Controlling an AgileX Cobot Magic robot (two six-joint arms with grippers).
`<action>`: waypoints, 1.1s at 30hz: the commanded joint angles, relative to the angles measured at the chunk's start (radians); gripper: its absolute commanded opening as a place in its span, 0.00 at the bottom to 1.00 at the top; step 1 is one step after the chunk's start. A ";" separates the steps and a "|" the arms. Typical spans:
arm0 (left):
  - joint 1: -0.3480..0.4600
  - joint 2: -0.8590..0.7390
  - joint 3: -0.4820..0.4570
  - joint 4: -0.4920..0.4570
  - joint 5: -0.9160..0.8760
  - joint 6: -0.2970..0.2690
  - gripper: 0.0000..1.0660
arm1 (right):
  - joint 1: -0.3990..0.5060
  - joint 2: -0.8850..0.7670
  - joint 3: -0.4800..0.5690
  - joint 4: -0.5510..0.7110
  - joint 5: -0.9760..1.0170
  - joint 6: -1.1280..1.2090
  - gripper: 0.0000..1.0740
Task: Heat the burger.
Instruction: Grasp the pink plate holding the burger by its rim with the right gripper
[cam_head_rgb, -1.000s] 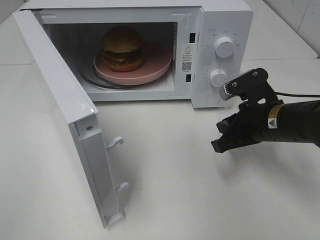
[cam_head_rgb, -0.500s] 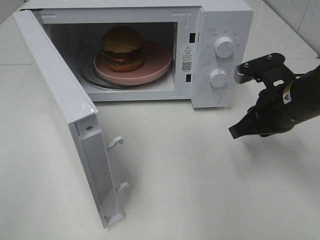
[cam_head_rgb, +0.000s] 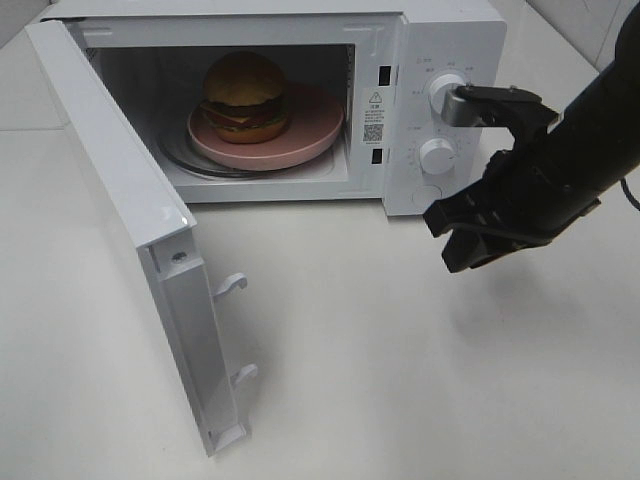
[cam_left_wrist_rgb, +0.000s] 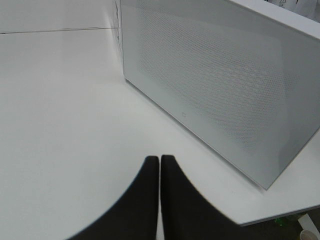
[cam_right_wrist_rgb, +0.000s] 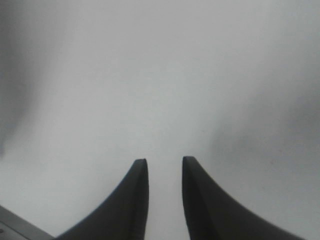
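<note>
**Burger in the open microwave, both grippers empty**

The burger sits on a pink plate inside the microwave, towards the plate's left side; the plate rests on the glass turntable; the bun is upright, with cheese, tomato and lettuce showing at its edge. The door stands wide open, swung out to the left of the cavity, its two latch hooks pointing into the room.

The right gripper hangs over the white table, just in front of the control panel and below the two dials; it touches neither the panel nor the table as far as the high view shows. Its fingers stand a little apart, with a narrow gap between the tips; nothing lies between them; the wrist view shows only blurred white table beyond.

The left gripper is out of the high view; its own camera shows both fingers pressed together tip to tip, holding nothing, high over the table and pointed at the door's meshed outer face, well apart from it.
</note>
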 joint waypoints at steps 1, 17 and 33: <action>0.000 -0.006 0.004 -0.002 -0.012 -0.001 0.00 | -0.003 -0.010 -0.037 0.166 0.026 -0.177 0.25; 0.000 -0.006 0.004 -0.002 -0.012 -0.001 0.00 | 0.243 0.127 -0.265 0.165 -0.084 -0.525 0.44; 0.000 -0.006 0.004 -0.002 -0.012 -0.001 0.00 | 0.396 0.296 -0.450 -0.214 -0.222 -0.610 0.52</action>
